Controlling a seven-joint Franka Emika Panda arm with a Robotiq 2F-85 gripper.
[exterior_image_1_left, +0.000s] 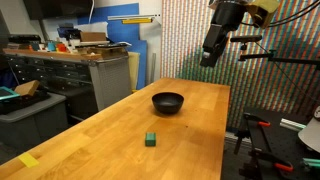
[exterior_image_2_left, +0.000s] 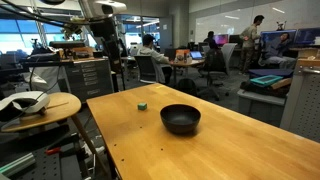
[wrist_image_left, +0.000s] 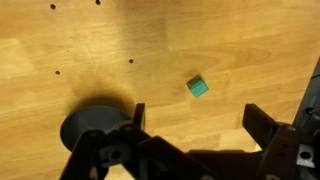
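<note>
In an exterior view, grey drawer cabinets (exterior_image_1_left: 70, 65) stand at the far left, off the wooden surface (exterior_image_1_left: 100, 135). A strip of yellow tape (exterior_image_1_left: 28, 160) lies at the near left corner of the surface. Right of it, toward the middle, a small green block (exterior_image_1_left: 150, 139) sits alone on the bare wood. Farther back and slightly right stands a black bowl (exterior_image_1_left: 168, 102), upright and well apart from the block. Farthest right, high above the surface's far right side, hangs the end effector (exterior_image_1_left: 208, 58). Its fingers are spread apart with nothing between them, and it touches neither block nor bowl.

In the wrist view the bowl shows at the lower left, partly hidden behind one finger (wrist_image_left: 133, 125). The block lies right of it, near the middle of the picture. The other finger (wrist_image_left: 262, 122) stands at the lower right, with a wide gap between the two.
</note>
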